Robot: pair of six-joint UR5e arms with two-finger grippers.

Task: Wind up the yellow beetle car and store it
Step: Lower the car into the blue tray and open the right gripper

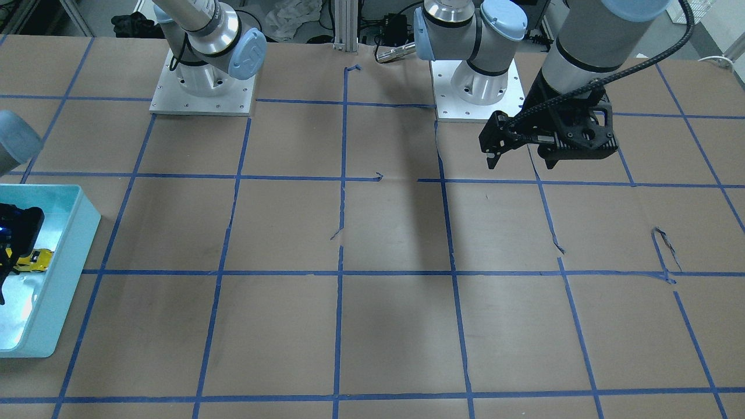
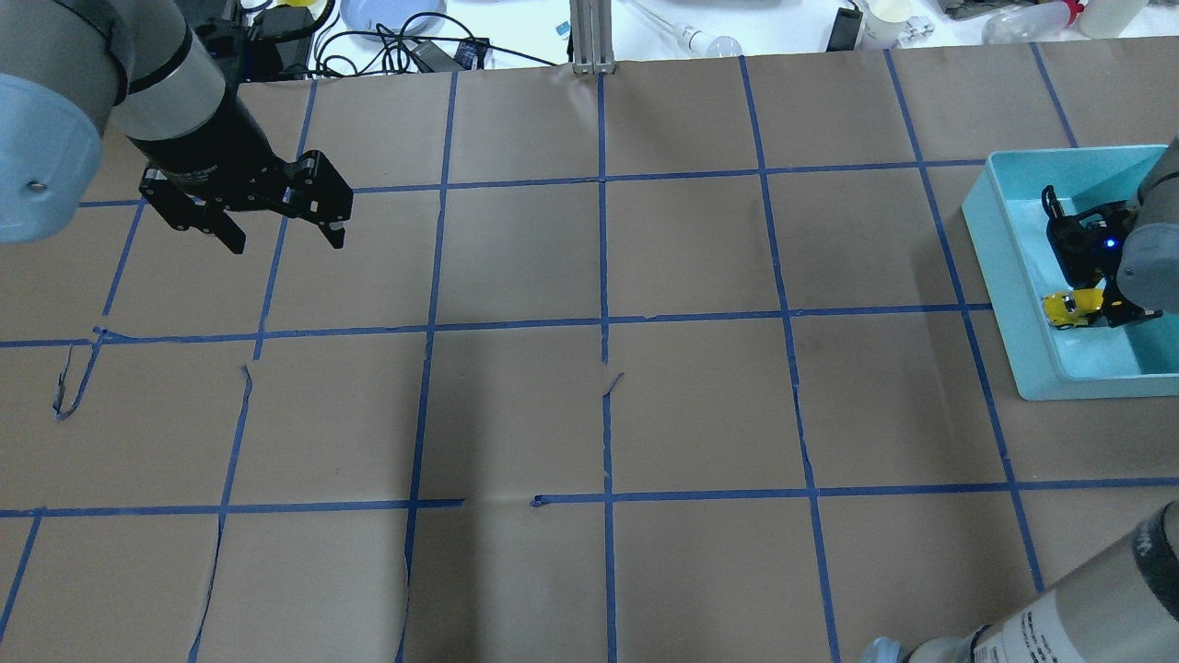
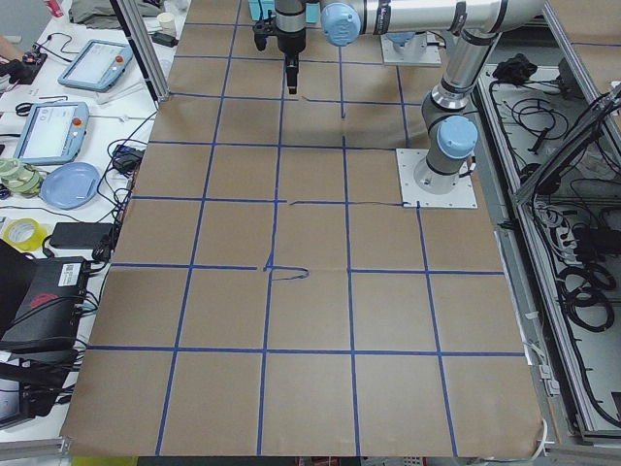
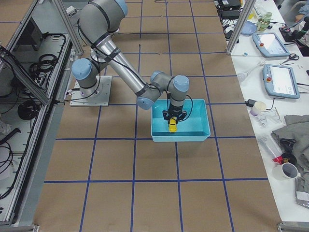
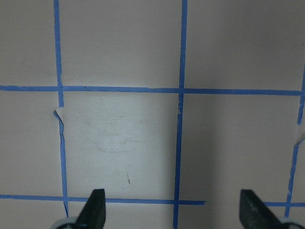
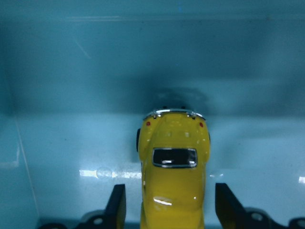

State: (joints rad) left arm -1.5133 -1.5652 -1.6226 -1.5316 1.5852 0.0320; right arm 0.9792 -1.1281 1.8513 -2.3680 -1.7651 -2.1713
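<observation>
A: Where to look for the small glossy bright-yellow beetle toy car (image 6: 174,162)?

B: Down on the floor of the turquoise rectangular plastic bin (image 2: 1004,276), out at the robot's right end of the brown paper-covered table (image 2: 516,414) with its blue tape grid. Sits on its wheels, upright. Shows the right wrist camera a dark window, a silver bumper and two small red lights just above it.

A: And the right end effector (image 6: 170,207)?

B: Reaches down into the same bin and straddles the car. Keeps one black finger (image 6: 118,205) on each side of the yellow body, set slightly wider than it. Leaves a clear strip of turquoise floor on one side and only a sliver on the other. Looks parted rather than pressed on. Hard to tell about contact on the tighter side.

A: What about the left end effector (image 2: 285,241)?

B: Well apart from the bin, toward the robot's left side of the table. Hangs above bare paper, spread wide and holding nothing. Through its own wrist camera, only two dark fingertips at the bottom of the view, with blue tape lines crossing on the paper between them.

A: Anything touching the car besides the bin floor?

B: Cannot say beyond that tight side.
</observation>
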